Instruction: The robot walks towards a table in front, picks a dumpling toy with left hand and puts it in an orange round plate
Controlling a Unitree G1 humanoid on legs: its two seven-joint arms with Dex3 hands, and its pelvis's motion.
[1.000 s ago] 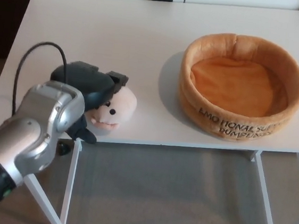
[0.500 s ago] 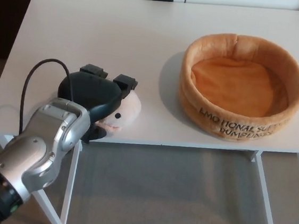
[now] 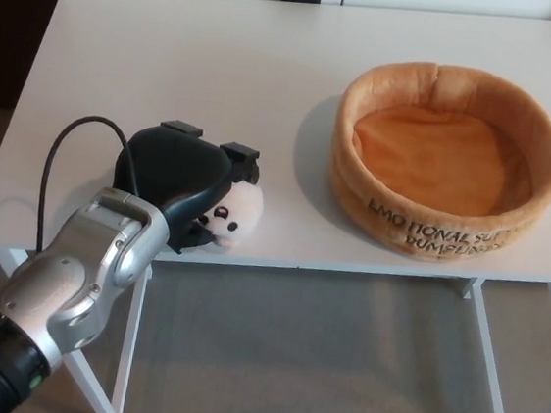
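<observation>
A cream dumpling toy (image 3: pixel 236 216) with a small face lies near the table's front left edge. My left hand (image 3: pixel 182 179) sits over it from the left and covers most of its body, so only the face side shows. How firmly the hand holds the toy is hidden. The orange round plush plate (image 3: pixel 429 226), with dark lettering on its wall, stands to the right of the toy with nothing in it. My right hand does not show.
The white table (image 3: pixel 173 58) ends just in front of the toy, and its front edge runs below the plate. White table legs and a grey floor show beneath. A black cable loops from my left forearm over the table's left corner.
My left hand has slid right and forward over the dumpling toy, covering more of it. The toy has shifted slightly right. The plate has not moved.
</observation>
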